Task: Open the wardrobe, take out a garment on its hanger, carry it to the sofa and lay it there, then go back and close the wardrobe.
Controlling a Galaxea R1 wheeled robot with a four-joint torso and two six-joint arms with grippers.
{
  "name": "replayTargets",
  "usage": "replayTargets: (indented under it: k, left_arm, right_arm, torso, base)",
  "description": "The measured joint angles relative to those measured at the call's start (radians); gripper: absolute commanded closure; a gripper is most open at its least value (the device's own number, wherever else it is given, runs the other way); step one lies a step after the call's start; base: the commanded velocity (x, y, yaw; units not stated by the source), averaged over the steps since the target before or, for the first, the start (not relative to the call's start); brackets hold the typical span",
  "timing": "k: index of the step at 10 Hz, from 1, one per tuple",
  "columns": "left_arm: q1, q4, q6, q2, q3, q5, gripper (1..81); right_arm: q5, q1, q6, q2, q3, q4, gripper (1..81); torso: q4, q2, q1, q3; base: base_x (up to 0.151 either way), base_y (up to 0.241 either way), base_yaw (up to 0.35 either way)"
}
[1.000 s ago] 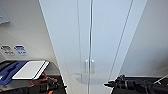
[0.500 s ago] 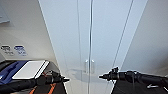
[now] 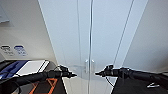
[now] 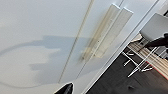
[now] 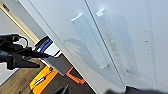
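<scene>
Wardrobe [image 3: 100,37] doors stand shut straight ahead, stiff, light panels that should swing easily if taken by the two slim handles [image 3: 89,65] at the seam, with the left gripper [image 3: 72,74] and right gripper [image 3: 97,73] flanking the handles, their opening impossible to tell.

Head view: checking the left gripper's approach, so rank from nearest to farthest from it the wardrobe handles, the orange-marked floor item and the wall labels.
1. Orange-marked floor item, just below the left gripper.
2. Wardrobe handles, to its right.
3. Wall labels, far left.
</scene>
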Motion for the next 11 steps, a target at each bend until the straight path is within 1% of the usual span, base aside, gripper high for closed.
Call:
replayTargets:
  k: [4, 5, 8, 11]
  left_arm:
    - [-0.001, 0.0, -0.003, 0.137, -0.147, 0.03, 1.0]
    - [0.0, 0.0, -0.004, 0.165, -0.17, 0.036, 1.0]
    - [0.0, 0.0, -0.004, 0.194, -0.224, 0.044, 1.0]
    - [0.0, 0.001, -0.007, 0.261, -0.294, 0.046, 1.0]
  right_arm:
    - [0.0, 0.054, 0.018, 0.075, -0.065, 0.0, 1.0]
    - [0.015, 0.058, 0.018, 0.077, -0.066, 0.0, 1.0]
    - [0.06, 0.058, 0.018, 0.086, -0.096, -0.001, 1.0]
    - [0.059, 0.071, 0.018, 0.124, -0.171, -0.004, 1.0]
  torso:
    - [0.0, 0.001, 0.001, -0.001]
    - [0.0, 0.001, 0.001, -0.001]
    - [0.0, 0.001, 0.001, -0.001]
    - [0.0, 0.001, 0.001, -0.002]
  base:
    - [0.0, 0.0, 0.0]
    - [0.0, 0.0, 0.0]
    - [0.0, 0.0, 0.0]
    - [0.0, 0.0, 0.0]
